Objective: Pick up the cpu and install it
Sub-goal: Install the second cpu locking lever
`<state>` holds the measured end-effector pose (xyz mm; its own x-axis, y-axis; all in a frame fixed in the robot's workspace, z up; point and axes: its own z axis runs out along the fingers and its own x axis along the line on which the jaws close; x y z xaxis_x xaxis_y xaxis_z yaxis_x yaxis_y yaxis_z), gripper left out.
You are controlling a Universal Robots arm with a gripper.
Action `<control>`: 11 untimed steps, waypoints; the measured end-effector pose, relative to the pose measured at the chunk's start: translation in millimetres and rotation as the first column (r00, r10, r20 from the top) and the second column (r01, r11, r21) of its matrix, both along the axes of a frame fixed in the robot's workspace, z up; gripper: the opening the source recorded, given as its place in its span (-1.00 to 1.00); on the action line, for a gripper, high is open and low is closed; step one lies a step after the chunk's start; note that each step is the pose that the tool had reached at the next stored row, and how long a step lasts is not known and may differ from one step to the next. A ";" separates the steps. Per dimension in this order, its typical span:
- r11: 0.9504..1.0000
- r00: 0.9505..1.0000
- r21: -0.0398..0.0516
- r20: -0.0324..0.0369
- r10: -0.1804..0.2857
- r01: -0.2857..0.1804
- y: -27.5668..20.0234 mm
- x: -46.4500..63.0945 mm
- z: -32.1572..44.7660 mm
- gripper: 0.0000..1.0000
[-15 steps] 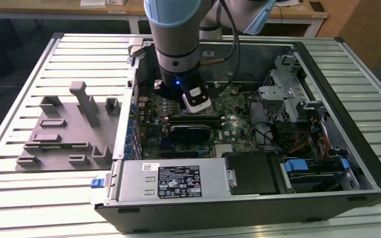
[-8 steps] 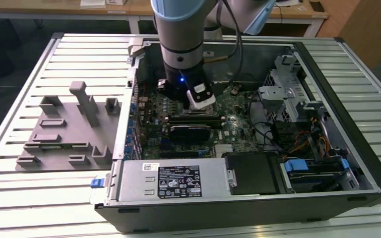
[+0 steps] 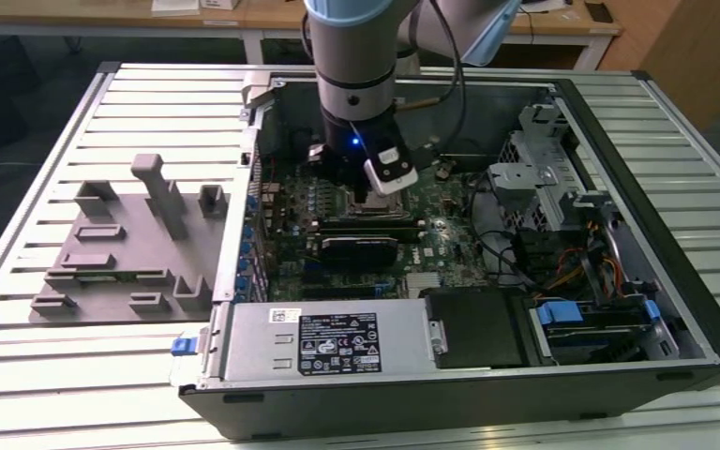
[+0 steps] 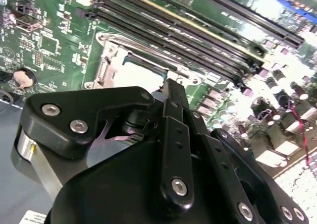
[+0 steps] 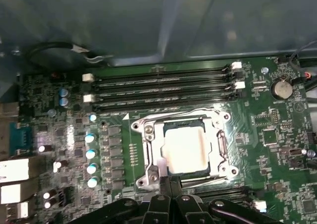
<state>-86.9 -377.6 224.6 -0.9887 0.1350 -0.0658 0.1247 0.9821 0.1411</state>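
1. Hovering low inside the computer case (image 3: 660, 309), my pincer (image 5: 166, 177) sits over the motherboard (image 5: 277, 149), its tips just at the edge of the socket frame (image 5: 148, 149).
2. Pincer state: in both wrist views the two fingers (image 4: 171, 115) lie pressed together. I judge them closed, with nothing gripped between them.
3. Location of the cpu (image 5: 185, 149): it lies flat within the socket frame, near the middle of the motherboard, beside the rows of memory slots (image 5: 158, 87). Its pale top faces up. My fingertips are just beside its near edge; I cannot tell whether they touch it.
4. Step in hand, as I judge it: the pick-up is done and the work is at the seating stage of the install.
5. Requirement for any further move: a straight, gentle motion that neither tilts nor drags the cpu in the socket frame.
6. Risk: sideways force here could shift the cpu.
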 end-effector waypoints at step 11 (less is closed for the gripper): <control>1.000 1.000 -0.031 0.000 0.000 0.000 15.0 21.8 -1.0 -0.79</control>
<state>-65.1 -362.6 223.6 -0.9887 0.1329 -0.0698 0.1248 0.9860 0.1109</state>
